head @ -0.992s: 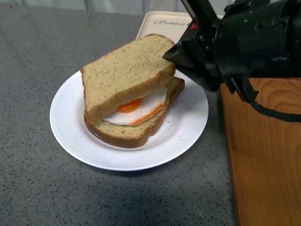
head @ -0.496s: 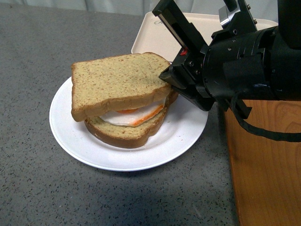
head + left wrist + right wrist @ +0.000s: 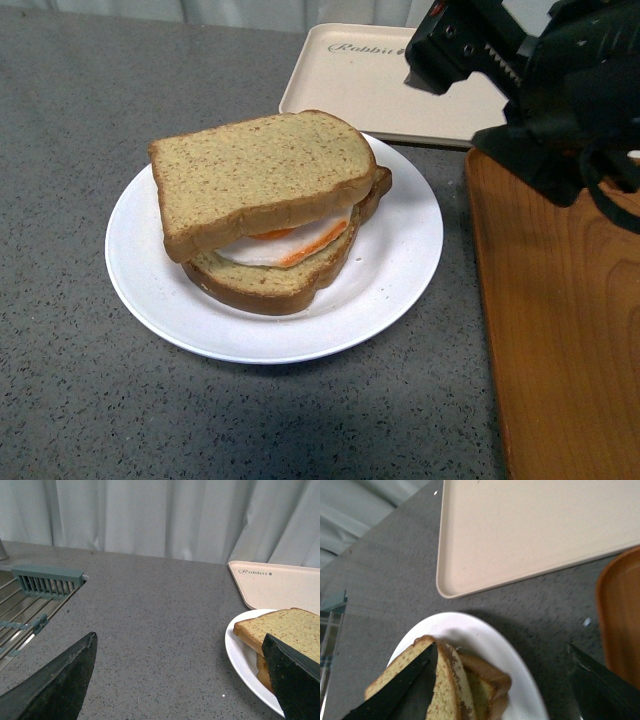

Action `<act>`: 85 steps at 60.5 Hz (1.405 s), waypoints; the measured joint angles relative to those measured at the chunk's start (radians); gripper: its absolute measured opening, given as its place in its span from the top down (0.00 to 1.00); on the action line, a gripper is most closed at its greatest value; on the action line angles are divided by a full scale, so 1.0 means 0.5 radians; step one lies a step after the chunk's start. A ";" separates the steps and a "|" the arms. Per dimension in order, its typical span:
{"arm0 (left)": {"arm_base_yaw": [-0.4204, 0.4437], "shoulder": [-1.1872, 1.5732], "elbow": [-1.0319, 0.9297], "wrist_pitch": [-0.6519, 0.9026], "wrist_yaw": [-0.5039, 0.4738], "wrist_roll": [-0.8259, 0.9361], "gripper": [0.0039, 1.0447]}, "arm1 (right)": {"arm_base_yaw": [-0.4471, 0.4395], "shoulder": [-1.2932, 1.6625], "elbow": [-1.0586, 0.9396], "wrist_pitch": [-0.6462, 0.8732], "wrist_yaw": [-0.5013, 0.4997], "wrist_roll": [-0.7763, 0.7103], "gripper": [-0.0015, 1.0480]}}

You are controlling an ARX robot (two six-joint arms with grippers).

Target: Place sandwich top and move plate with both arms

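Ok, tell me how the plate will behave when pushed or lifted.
The plate looks rigid and glossy, so it would probably slide on the counter rather than tip. Its shallow rim likely gives little to grip. The top slice sits skewed over the egg, so it may shift if the plate tilts.

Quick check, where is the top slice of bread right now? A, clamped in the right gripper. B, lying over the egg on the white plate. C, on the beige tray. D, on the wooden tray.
B: the sandwich top rests over the fried egg on the plate, while the right gripper is apart from it, up by the beige tray.
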 joint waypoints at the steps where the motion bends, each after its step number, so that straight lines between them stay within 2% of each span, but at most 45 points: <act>1: 0.000 0.000 0.000 0.000 0.000 0.000 0.06 | -0.002 -0.011 -0.001 -0.007 0.012 -0.014 0.13; 4: 0.000 0.000 0.000 0.000 0.000 0.000 0.06 | -0.013 -0.082 -0.012 -0.040 0.076 -0.092 0.07; 11: 0.000 0.000 0.000 0.000 0.000 0.000 0.06 | -0.031 -0.253 -0.103 -0.048 0.173 -0.217 0.10; 13: 0.000 0.000 0.000 0.000 -0.001 0.000 0.06 | -0.031 -0.288 -0.196 0.174 0.303 -0.329 0.14; 15: 0.000 0.000 0.000 0.000 0.002 0.000 0.06 | -0.044 -0.336 -0.347 0.516 0.510 -0.579 0.21; 17: 0.000 0.000 0.000 0.000 0.002 0.000 0.06 | -0.069 -0.397 -0.473 0.739 0.570 -0.754 0.26; 21: 0.000 0.001 0.000 0.000 -0.002 0.000 0.06 | -0.153 -0.594 -0.706 0.985 0.562 -1.051 0.36; 24: 0.000 0.001 0.000 0.000 -0.002 0.000 0.06 | -0.215 -0.771 -0.828 0.975 0.534 -1.172 0.43; 33: 0.000 0.000 0.000 0.000 0.001 0.000 0.06 | -0.378 -1.486 -1.147 0.524 0.371 -1.383 0.66; 45: 0.000 0.000 0.000 0.000 0.000 0.000 0.06 | -0.475 -2.670 -1.281 -0.516 0.264 -1.447 0.98; 50: 0.000 0.000 0.000 0.000 0.001 0.000 0.06 | -0.688 -3.027 -1.344 -0.687 -0.014 -1.462 0.99; 54: 0.000 0.000 0.000 0.000 0.001 0.000 0.06 | -0.799 -3.185 -1.453 -0.693 -0.031 -1.461 0.99; 81: 0.000 0.000 0.000 0.000 0.001 0.000 0.06 | -0.822 -3.229 -1.499 -0.706 -0.059 -1.463 0.99; 85: 0.000 0.000 0.000 0.000 0.000 0.000 0.06 | -0.842 -3.152 -1.428 -0.899 -0.106 -1.334 0.93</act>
